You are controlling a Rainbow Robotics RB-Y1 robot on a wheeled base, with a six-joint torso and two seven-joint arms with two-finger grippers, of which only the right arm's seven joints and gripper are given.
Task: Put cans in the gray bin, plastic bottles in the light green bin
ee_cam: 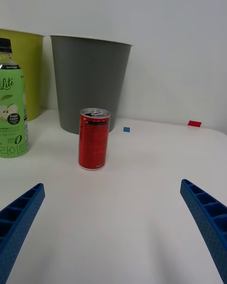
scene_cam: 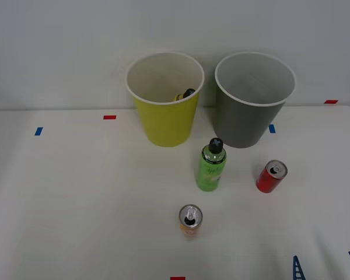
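Front view: white table (scene_cam: 76,204), two bins upright at the far side, touching or nearly touching. Taking the gray bin (scene_cam: 254,102) as landmark: light green bin (scene_cam: 165,99) just beside it to the robot's left, a dark-capped object (scene_cam: 185,94) lying inside that bin, probably a bottle already sorted, though too little visible to be sure. Nothing discernible inside the gray bin from this angle.

Still out on the table, all upright: green bottle (scene_cam: 211,166) just in front of the gray bin and slightly to its left; red can (scene_cam: 271,177) in front of the gray bin, a little to its right, apart from the bottle; orange-and-white can (scene_cam: 190,220) well in front of the gray bin and off to its left, nearest the robot.

Right wrist view: right gripper (ee_cam: 113,217) spread wide, blue ribbed fingers (ee_cam: 205,213) at the two corners, holding nothing, low over the table. Red can (ee_cam: 94,138) centred between the fingers but further off, not yet within them, with the gray bin (ee_cam: 90,83) right behind it and the green bottle (ee_cam: 12,104) off to one side.

Judged progress: early. At most one bottle done; both cans and the green bottle left. Red can the likely next pick, a short carry to the gray bin.
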